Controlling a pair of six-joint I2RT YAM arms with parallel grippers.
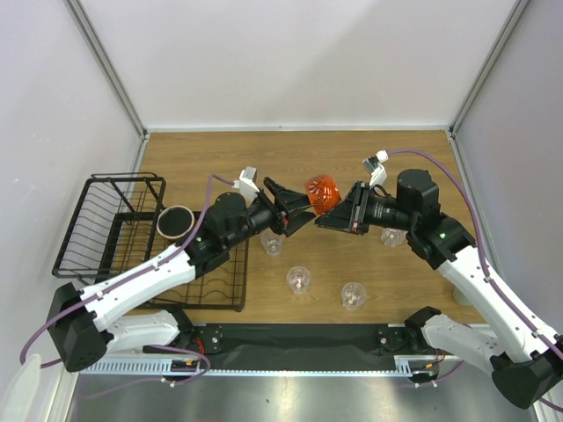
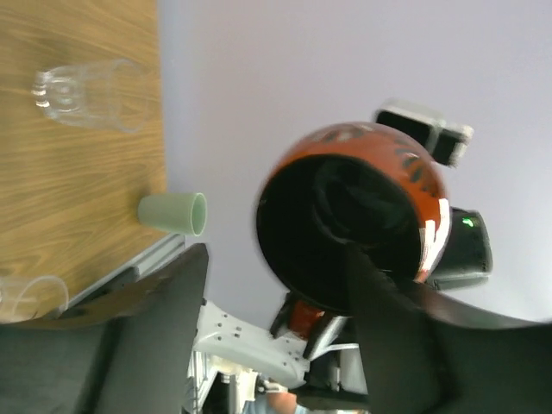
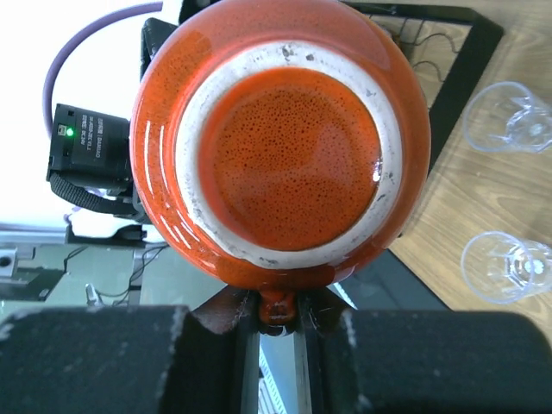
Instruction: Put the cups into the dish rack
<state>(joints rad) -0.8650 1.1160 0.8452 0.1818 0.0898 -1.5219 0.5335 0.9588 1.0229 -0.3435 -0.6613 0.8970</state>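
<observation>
orange cup (image 1: pixel 322 192) aloft above worktop (image 1: pixel 369 158) | right gripper (image 3: pixel 276 315), at its 3 o'clock, clamped on it | left gripper (image 1: pixel 297 214), at 9 o'clock, spread wide

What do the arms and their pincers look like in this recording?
The left arm and right arm have white links, black joints and black bases. A purple cable runs along each, and each wrist carries a small white camera. The left pincer and right pincer are black with broad flat fingers. A green light glows on a black wrist housing.
</observation>
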